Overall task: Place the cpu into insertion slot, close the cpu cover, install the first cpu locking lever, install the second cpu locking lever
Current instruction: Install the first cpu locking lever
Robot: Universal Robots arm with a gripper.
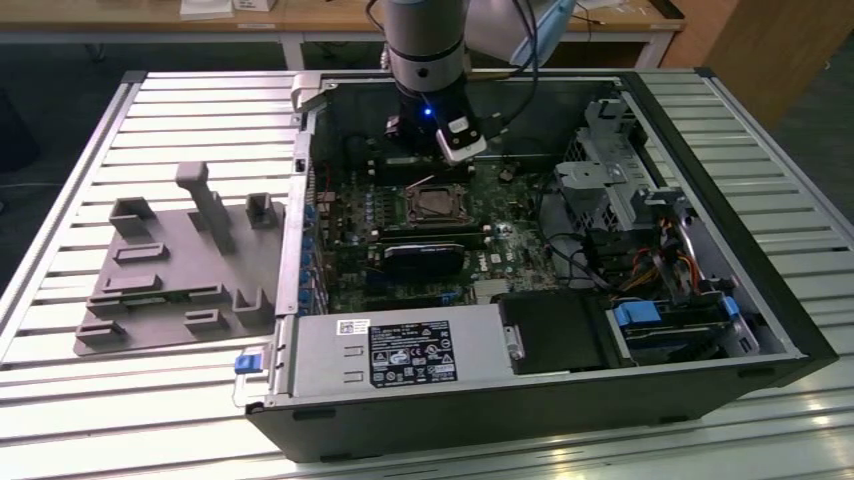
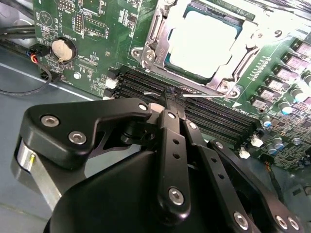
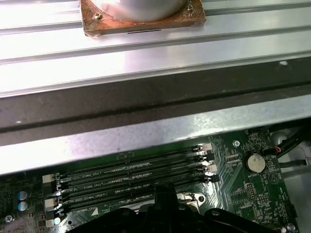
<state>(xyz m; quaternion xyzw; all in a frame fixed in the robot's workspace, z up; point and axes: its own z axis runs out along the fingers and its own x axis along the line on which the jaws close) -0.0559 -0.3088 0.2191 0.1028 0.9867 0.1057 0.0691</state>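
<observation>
In the second wrist view the cpu (image 2: pixel 199 41) lies flat in the insertion slot (image 2: pixel 146 54), its pale silver top showing through the cut-out of the cpu cover (image 2: pixel 163 31), which lies down over it. A thin wire locking lever (image 2: pixel 204 97) runs along the near side of the socket. My gripper (image 2: pixel 171 97) is shut, its black fingertips right at this lever; I cannot tell whether they clamp it. In the exterior view the gripper (image 1: pixel 454 150) hangs inside the open computer case, just behind the insertion slot (image 1: pixel 434 205).
Black memory slots (image 2: pixel 218 116) lie under the fingertips, with a coin battery (image 2: pixel 61 48) off to one side. A dark card (image 1: pixel 427 258), power supply (image 1: pixel 400 355) and drive cage (image 1: pixel 627 190) crowd the case. A grey fixture (image 1: pixel 174 270) sits at the exterior view's left.
</observation>
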